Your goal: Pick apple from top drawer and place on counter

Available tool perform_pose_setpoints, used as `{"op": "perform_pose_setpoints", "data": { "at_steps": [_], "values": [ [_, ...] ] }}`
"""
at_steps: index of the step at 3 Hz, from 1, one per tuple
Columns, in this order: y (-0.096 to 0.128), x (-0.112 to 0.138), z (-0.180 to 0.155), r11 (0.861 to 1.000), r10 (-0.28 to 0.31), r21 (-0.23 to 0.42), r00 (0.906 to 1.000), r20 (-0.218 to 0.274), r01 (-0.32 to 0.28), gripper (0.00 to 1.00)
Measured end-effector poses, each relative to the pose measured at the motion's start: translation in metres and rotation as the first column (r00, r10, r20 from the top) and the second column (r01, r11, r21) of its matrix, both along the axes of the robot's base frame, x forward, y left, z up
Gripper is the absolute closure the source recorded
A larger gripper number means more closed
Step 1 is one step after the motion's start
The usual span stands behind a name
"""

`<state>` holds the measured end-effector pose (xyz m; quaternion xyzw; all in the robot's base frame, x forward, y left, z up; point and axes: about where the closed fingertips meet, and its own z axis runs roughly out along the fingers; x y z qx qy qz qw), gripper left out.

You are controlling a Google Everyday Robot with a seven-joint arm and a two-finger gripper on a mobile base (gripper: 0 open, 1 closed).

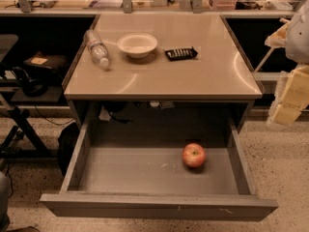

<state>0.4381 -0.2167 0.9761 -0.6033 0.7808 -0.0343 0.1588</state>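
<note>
The apple (194,155), small and red with yellowish patches, lies on the floor of the open top drawer (159,206), right of its middle. The drawer is grey, wide and shallow, and is pulled fully out toward me below the counter (193,76), a glossy beige tabletop. My gripper (291,96) hangs at the right edge of the view, pale and yellowish. It is beside the counter's right side, above and to the right of the apple, and well apart from it. It holds nothing that I can see.
On the counter stand a white bowl (137,44), a plastic water bottle (97,48) lying on its side at the left, and a small black packet (181,53). A dark chair base (21,124) and a bag (67,146) are left of the drawer.
</note>
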Motion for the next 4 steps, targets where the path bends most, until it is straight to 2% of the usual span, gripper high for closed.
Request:
{"op": "perform_pose_setpoints", "data": {
  "at_steps": [2, 3, 4],
  "values": [
    [0.005, -0.002, -0.008, 1.000, 0.012, 0.017, 0.9999, 0.007, -0.012, 0.00],
    [0.024, -0.012, -0.049, 0.992, 0.067, 0.105, 0.9978, -0.001, -0.066, 0.00],
    [0.060, -0.022, -0.130, 0.953, 0.124, 0.284, 0.9915, -0.041, -0.107, 0.00]
  ]
}}
